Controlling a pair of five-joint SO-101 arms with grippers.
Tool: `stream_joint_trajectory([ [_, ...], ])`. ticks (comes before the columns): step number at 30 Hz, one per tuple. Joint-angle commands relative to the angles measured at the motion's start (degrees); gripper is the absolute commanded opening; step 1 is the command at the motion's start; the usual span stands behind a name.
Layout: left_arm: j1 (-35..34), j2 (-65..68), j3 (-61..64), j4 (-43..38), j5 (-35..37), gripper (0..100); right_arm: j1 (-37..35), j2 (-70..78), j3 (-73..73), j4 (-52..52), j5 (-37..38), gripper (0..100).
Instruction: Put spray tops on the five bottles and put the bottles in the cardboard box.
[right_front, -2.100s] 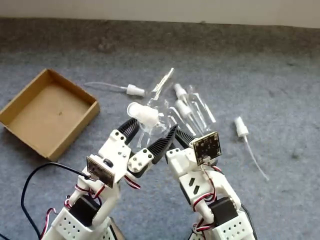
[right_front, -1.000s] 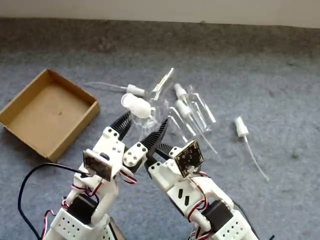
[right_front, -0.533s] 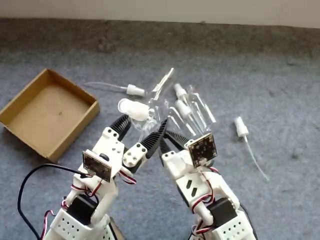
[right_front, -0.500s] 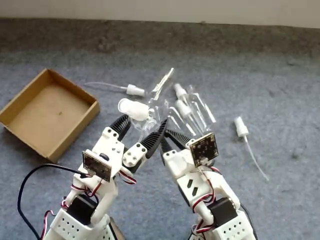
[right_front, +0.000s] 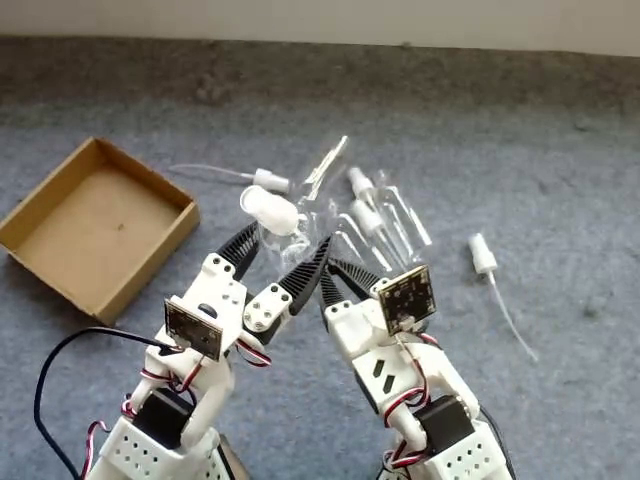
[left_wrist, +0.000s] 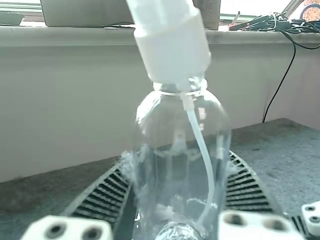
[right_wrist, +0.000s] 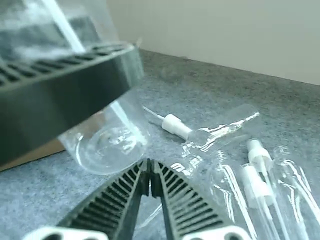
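While the L claw is clamped on a clear bottle w/ a white spray top fitted, the R claw is pinched shut, empty, just beside that bottle's base. Just beyond the R claw lie other bottles. The cardboard box is well left of the L claw.

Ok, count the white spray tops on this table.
5 spray tops: one caps the bottle in the left gripper; one lies just beyond it; two in the bottle pile; one alone at right. More may hide.
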Motion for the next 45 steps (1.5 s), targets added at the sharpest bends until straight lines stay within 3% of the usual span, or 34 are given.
stream_joint_trajectory([
  [1,1.0,-0.6,1.1,-1.2,-0.4,9,-5.7,-0.7,-4.8,-1.2,-0.2,0.4],
  [13,1.5,-0.5,1.1,-1.1,-0.1,9,-9.0,-0.7,-4.9,-1.2,-0.4,0.4],
  [20,1.6,-0.5,1.1,6.2,-0.2,9,-8.5,-0.7,-4.5,-1.4,-0.3,0.4],
  [26,2.0,-0.5,1.1,8.6,-0.3,9,-1.2,-0.7,-4.5,-1.6,-0.4,0.4],
  [33,7.5,-0.5,1.1,11.6,-0.4,9,6.1,-0.7,-4.4,-1.6,-0.4,0.4],
  [45,7.5,-0.6,0.9,11.3,-0.4,9,5.8,-0.7,-0.8,-1.1,-0.4,0.4],
])
